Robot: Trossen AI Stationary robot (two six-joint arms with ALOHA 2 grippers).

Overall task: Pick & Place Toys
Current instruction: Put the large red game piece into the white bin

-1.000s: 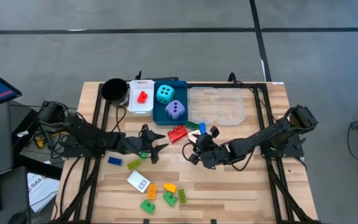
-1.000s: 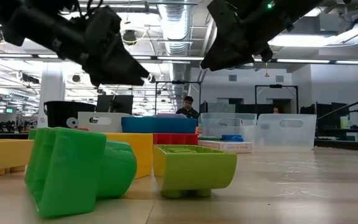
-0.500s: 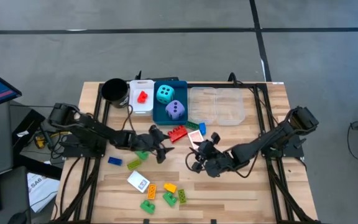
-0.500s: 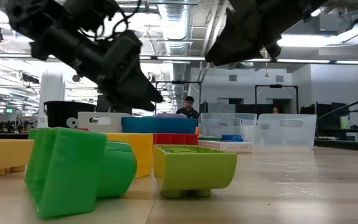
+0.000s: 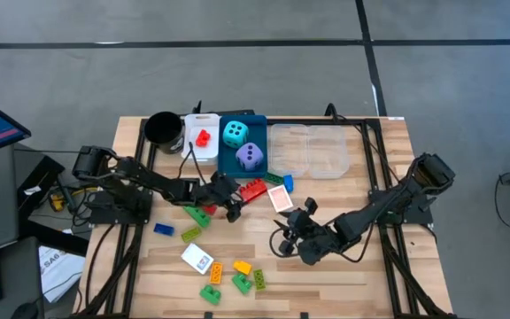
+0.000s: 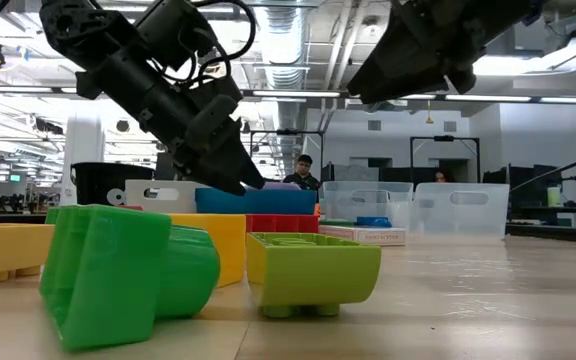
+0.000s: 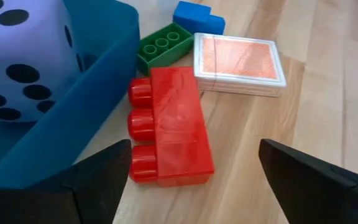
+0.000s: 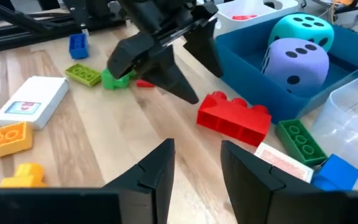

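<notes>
A red brick [image 7: 169, 143] lies on the table beside the blue tray [image 5: 257, 168], which holds a cyan die [image 5: 235, 134] and a purple die [image 5: 250, 157]. My left gripper [image 7: 194, 171] is open just short of the red brick [image 5: 253, 189], one finger to each side, touching nothing. A pink-backed card [image 5: 281, 198], a blue brick [image 5: 288, 183] and a green brick [image 7: 165, 45] lie just beyond. My right gripper [image 5: 289, 234] hangs open and empty above the table, on the near side of the card.
A white tray [image 5: 201, 149] with a red piece, a black cup [image 5: 163, 128] and a clear tray [image 5: 309, 151] stand along the far edge. Loose bricks [image 5: 237, 279] and a white card box [image 5: 197, 259] lie at the near left. A person sits in the room behind [image 6: 303, 170].
My left gripper has gone down and toward the table's right, up to the red brick. My right gripper has drawn back toward the near edge, away from the card. No toy has moved.
</notes>
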